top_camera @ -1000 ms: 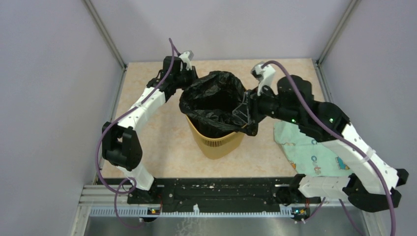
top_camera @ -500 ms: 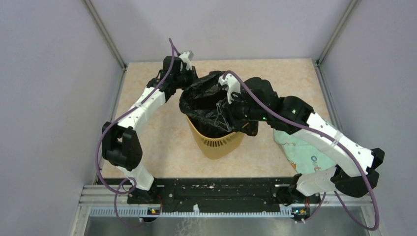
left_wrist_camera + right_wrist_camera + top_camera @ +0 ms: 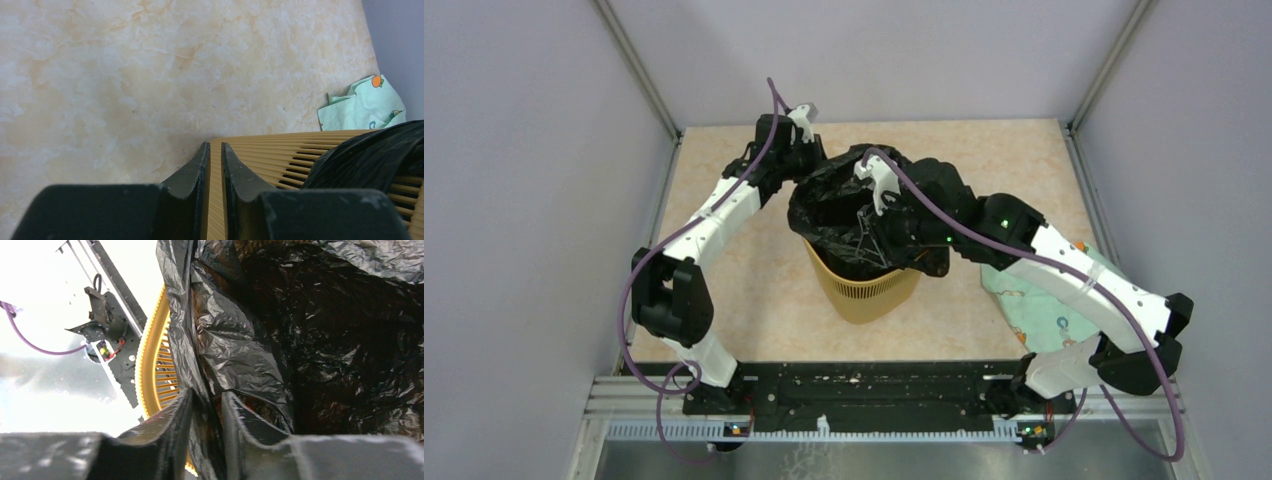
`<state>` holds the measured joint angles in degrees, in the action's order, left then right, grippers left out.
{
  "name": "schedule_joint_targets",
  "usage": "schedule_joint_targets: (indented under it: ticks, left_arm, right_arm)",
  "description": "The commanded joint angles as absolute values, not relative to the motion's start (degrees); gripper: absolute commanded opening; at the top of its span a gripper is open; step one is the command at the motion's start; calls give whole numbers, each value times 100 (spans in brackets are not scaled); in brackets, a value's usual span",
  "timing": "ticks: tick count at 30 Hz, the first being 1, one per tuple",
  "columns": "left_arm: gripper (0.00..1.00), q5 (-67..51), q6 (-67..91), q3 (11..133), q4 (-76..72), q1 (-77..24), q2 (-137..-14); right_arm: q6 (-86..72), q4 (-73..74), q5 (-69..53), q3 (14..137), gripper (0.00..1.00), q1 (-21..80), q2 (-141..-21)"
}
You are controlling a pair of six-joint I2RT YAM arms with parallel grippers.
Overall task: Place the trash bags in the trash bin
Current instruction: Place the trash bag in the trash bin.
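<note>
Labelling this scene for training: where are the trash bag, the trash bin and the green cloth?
trash bag (image 3: 827,197), top external view, crinkled left side.
trash bin (image 3: 864,297), top external view, slotted front wall.
green cloth (image 3: 1039,318), top external view, patterned near part.

The table (image 3: 754,300) has a light, sandy top with cloudy marks like stone. A pale green cloth (image 3: 1039,318) lies crumpled on it at the right side, close to the wall. It has little pictures on it, and one is orange. Plain grey-purple walls (image 3: 524,200) stand around the table.
</note>
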<state>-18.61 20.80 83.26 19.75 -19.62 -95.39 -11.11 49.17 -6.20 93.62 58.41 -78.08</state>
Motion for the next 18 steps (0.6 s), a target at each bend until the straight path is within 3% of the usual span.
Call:
schedule_joint_targets:
  ticks: [1, 4, 18]
  left_arm:
    - [19, -1965, 2074, 8539, 1759, -2029, -9532]
    - [19, -1968, 2075, 8526, 1757, -2030, -9517]
    - [19, -1925, 2092, 8496, 1744, -2030, -9495]
  right_arm:
    - [-1173, 4745, -778, 9711, 10, 6045, -7672]
    - [-1254, 4690, -861, 9697, 0, 6135, -7595]
    - [-1523, 4467, -1016, 9337, 0, 6380, -7162]
